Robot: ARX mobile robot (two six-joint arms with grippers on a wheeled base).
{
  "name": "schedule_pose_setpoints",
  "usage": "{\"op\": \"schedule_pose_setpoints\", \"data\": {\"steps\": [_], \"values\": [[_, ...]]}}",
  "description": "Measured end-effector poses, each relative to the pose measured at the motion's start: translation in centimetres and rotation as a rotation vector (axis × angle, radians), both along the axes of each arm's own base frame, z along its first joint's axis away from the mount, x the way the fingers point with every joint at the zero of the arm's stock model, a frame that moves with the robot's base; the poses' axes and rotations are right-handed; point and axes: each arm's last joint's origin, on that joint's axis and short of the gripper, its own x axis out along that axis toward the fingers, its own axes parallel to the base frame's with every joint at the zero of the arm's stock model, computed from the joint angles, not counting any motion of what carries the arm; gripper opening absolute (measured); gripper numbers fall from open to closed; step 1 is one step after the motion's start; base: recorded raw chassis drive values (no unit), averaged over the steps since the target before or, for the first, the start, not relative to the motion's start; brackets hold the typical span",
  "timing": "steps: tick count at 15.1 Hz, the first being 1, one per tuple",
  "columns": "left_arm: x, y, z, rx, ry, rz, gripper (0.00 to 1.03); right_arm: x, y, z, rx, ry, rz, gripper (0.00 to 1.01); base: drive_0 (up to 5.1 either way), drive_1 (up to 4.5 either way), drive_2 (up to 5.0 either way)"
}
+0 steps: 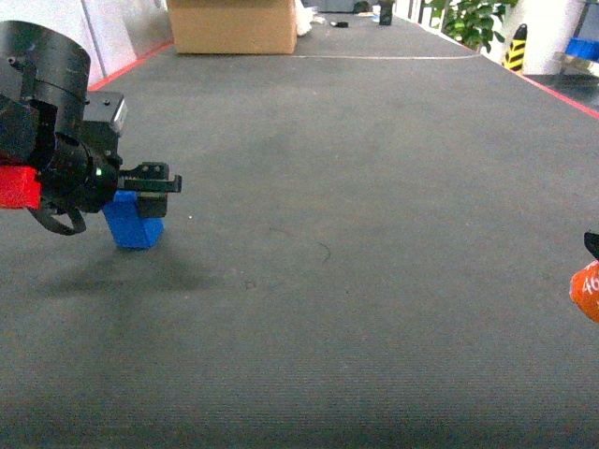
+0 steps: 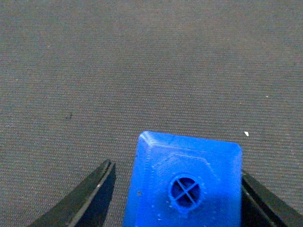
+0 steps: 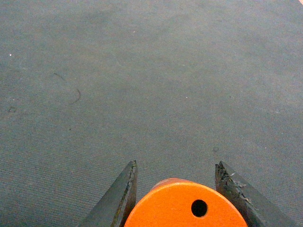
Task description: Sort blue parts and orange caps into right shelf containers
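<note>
Left gripper (image 2: 175,189) straddles the blue part (image 2: 184,182) on the worktop (image 1: 374,234), right finger touching, left finger apart (grip not closed). Right gripper (image 3: 177,189) clamps the orange cap (image 3: 184,205), at the head view's right edge

Dark grey ribbed floor mat (image 1: 374,234), cardboard box (image 1: 232,26), potted plant (image 1: 468,21)

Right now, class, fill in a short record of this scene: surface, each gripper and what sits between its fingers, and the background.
surface: dark ribbed mat
left gripper: blue part between its fingers, a gap showing on one side; grip cannot be confirmed
right gripper: orange cap between its fingers, grip unclear
orange cap in head view: at the right edge
background: cardboard box, potted plant
</note>
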Motion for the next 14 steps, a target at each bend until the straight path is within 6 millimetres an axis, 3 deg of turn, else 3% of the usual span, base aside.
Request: {"op": "schedule_pose_setpoints", "data": {"steps": [2, 5, 7, 8, 9, 10, 11, 14], "values": [[-0.4, 0.3, 0.7, 0.004, -0.028, 0.011, 0.5, 0.0, 0.0, 0.0, 0.0, 0.001, 0.0, 0.43, 0.0, 0.0, 0.0], [-4.2, 0.9, 3.8, 0.002, -0.095, 0.021, 0.46, 0.0, 0.0, 0.0, 0.0, 0.0, 0.0, 0.43, 0.0, 0.0, 0.0], [-9.3, 1.6, 8.8, 0.023, -0.243, 0.033, 0.46, 0.0, 0.0, 0.0, 0.0, 0.001, 0.0, 0.43, 0.0, 0.0, 0.0], [-12.7, 1.9, 10.9, 0.042, -0.313, 0.045, 0.46, 0.0, 0.0, 0.0, -0.001, 0.001, 0.0, 0.43, 0.0, 0.0, 0.0], [-15.8, 1.9, 11.8, 0.059, -0.329, 0.053, 0.46, 0.0, 0.0, 0.0, 0.0, 0.0, 0.0, 0.43, 0.0, 0.0, 0.0], [-19.1, 1.7, 11.7, 0.067, -0.342, 0.059, 0.46, 0.0, 0.0, 0.0, 0.0, 0.0, 0.0, 0.43, 0.0, 0.0, 0.0], [-21.1, 1.6, 11.2, 0.064, -0.347, 0.048, 0.46, 0.0, 0.0, 0.0, 0.0, 0.0, 0.0, 0.43, 0.0, 0.0, 0.0], [-21.6, 1.7, 11.5, 0.062, -0.369, 0.056, 0.46, 0.0, 0.0, 0.0, -0.001, 0.001, 0.001, 0.43, 0.0, 0.0, 0.0]]}}
